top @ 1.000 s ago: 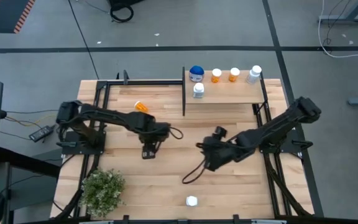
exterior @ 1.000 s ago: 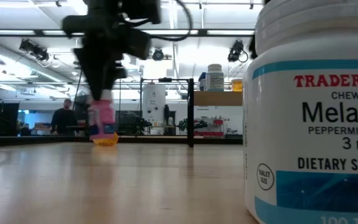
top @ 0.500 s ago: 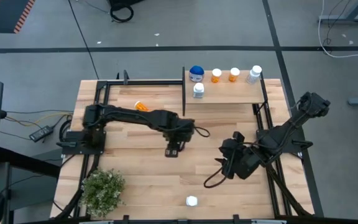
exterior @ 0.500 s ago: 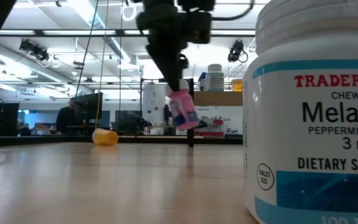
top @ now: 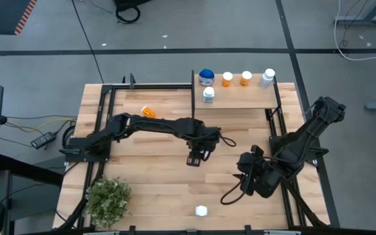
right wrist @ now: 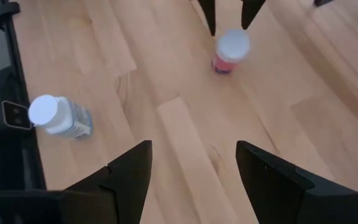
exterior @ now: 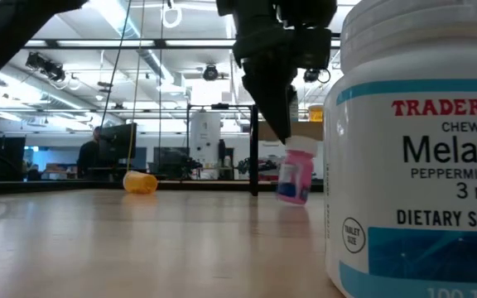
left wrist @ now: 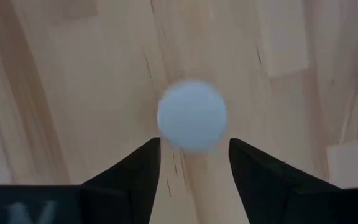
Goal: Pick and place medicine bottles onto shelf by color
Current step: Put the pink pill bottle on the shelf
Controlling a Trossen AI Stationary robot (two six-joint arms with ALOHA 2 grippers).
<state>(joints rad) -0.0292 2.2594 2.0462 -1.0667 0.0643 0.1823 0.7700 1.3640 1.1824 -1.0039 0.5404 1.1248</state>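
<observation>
The pinkish bottle (exterior: pixel 295 174) with a white cap (left wrist: pixel 191 115) is at mid-table, slightly tilted, its base at the tabletop. My left gripper (left wrist: pixel 194 146) is open directly above it, fingertips at the cap's edge. My right gripper (right wrist: pixel 194 149) is open and idle near the table's right side (top: pixel 247 179). An orange bottle (top: pixel 148 111) lies on its side at far left. A white bottle (top: pixel 201 211) stands upright near the near edge. The shelf (top: pixel 240 101) carries a blue bottle (top: pixel 206 77), two white ones and two orange ones. My left gripper comes from above, pointing down, with its fingers (exterior: pixel 284 124) ending at the pinkish bottle's white cap (right wrist: pixel 232 43). Most of the cap shows beyond the fingertips, and I cannot tell whether they touch it.
A green potted plant (top: pixel 108 199) sits at the near left corner. The white bottle (exterior: pixel 421 165) fills the right of the low view. Black frame rails run along the table's left and right sides. Mostly bare planks lie between the two grippers and the near edge.
My left gripper carried the pinkish bottle toward the table's right. The bottle hung lifted and tilted below it, and now it is down at the tabletop. My right gripper drew back toward the table's right and near edge.
</observation>
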